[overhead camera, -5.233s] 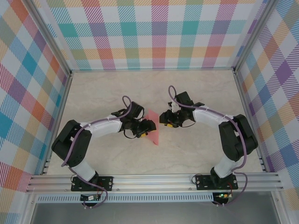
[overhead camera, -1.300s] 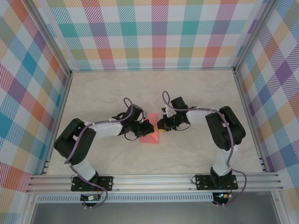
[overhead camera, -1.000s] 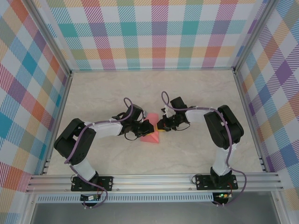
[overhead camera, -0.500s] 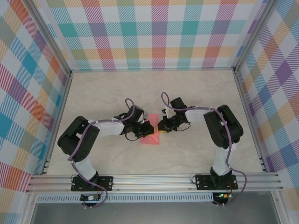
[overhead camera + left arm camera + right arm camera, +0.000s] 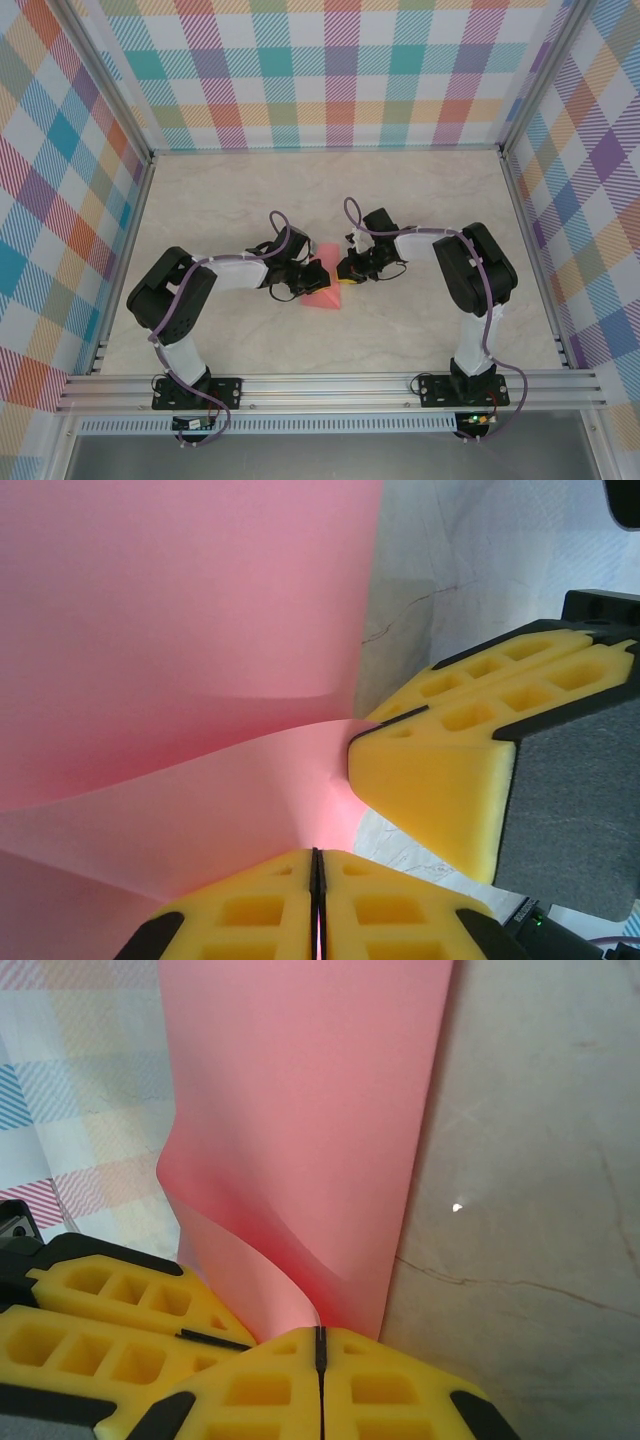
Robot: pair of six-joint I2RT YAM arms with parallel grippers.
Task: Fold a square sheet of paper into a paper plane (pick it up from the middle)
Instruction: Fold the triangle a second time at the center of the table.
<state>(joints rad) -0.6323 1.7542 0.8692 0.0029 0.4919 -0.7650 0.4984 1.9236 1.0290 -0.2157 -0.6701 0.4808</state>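
Both arms reach inward and meet at mid-bench [image 5: 420, 330].

- Square sheet of paper [image 5: 322, 293]: lies between the two pincers near the middle of the bench, salmon-pink face showing. One part rests flat on the bench. The part near the pincers is lifted and bowed into a soft curve (left wrist view [image 5: 180, 630], right wrist view [image 5: 300, 1110]). No sharp crease can be made out there.
- Left pincer [image 5: 304, 284]: yellow pads pressed together, with a thin edge of the sheet clamped in the seam [image 5: 315, 865].
- Right pincer [image 5: 346, 273]: pads likewise closed on the sheet at its lower edge [image 5: 318, 1345]. It sits just beside the left pincer, the two nearly touching.

Judgement: the two grips sit close together so the paper between them stays taut and a flap can be carried over as one piece. The bowing suggests a fold in progress, not yet pressed flat. No finished dart shape yet, so the task looks to be at an early or middle stage.

Risk: thin paper could slip or tear if the pincers pull apart.

Containers: the bench stands inside plaid walls [image 5: 330, 70].
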